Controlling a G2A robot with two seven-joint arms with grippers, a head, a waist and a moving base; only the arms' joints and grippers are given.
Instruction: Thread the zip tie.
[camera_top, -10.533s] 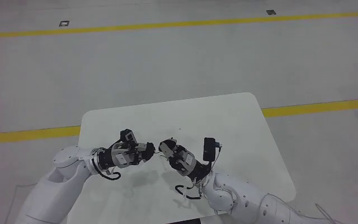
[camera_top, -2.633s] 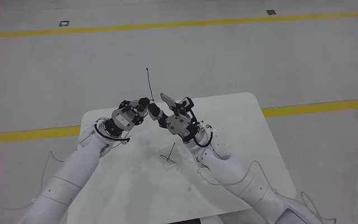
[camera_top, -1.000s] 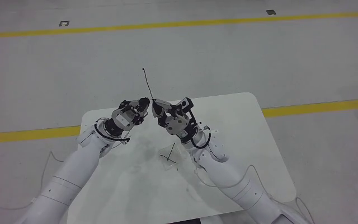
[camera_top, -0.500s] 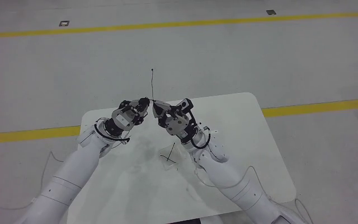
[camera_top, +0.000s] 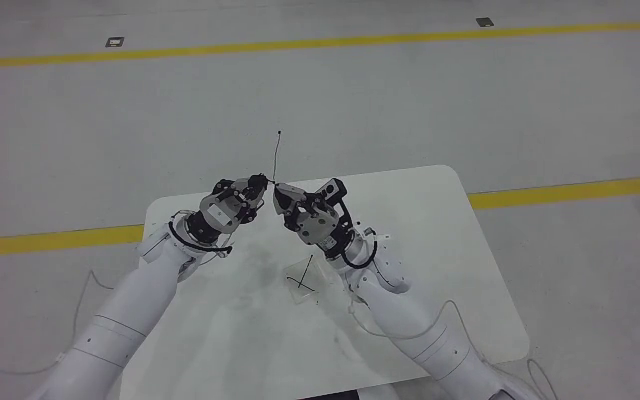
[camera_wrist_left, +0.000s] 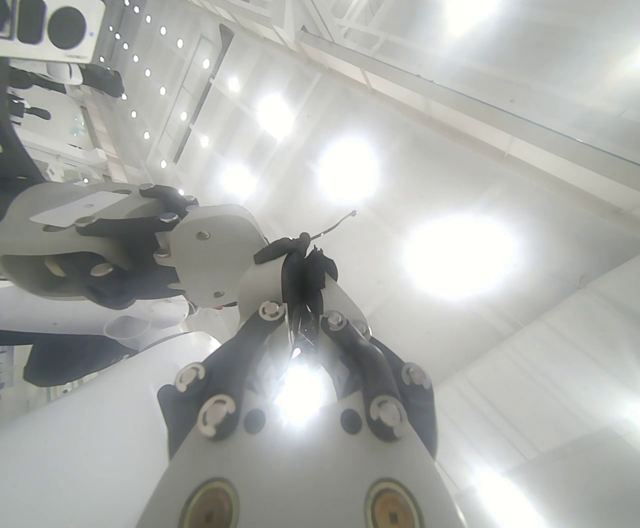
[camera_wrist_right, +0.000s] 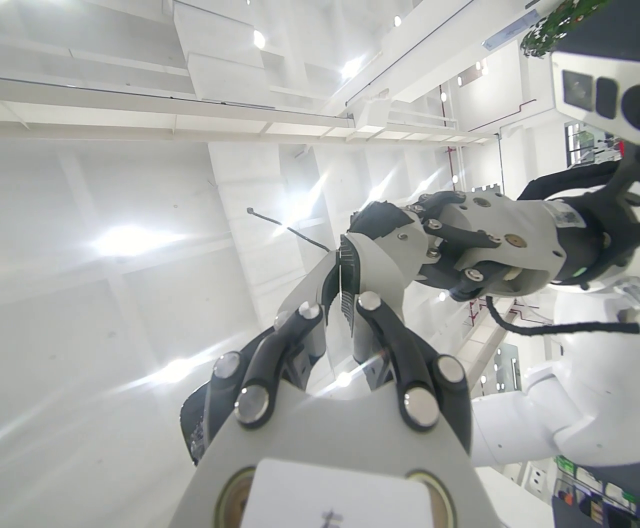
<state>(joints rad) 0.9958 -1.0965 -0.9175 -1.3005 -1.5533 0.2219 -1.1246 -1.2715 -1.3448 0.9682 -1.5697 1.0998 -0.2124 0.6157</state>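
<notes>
Zip tie: thin black plastic zip tie (camera_top: 276, 158) held up in the air between both arms, free end poking up over the far edge of the white rounded table (camera_top: 430, 220).
Left gripper: left gripper (camera_wrist_left: 306, 265) clamped tight on the piece the strap passes through, acting as the vice so it does not wobble.
Right gripper: right gripper (camera_wrist_right: 336, 260) nose to nose with it, fingers drawn narrow and pinching the strap, likely to draw it through.
Height: lifted clear of the table, probably for room to pull the tail.
Spares: crossed black ties (camera_top: 301, 274) lie on the tabletop below.
Stage: pulling through, by the look; head and slot too small to make out.
</notes>
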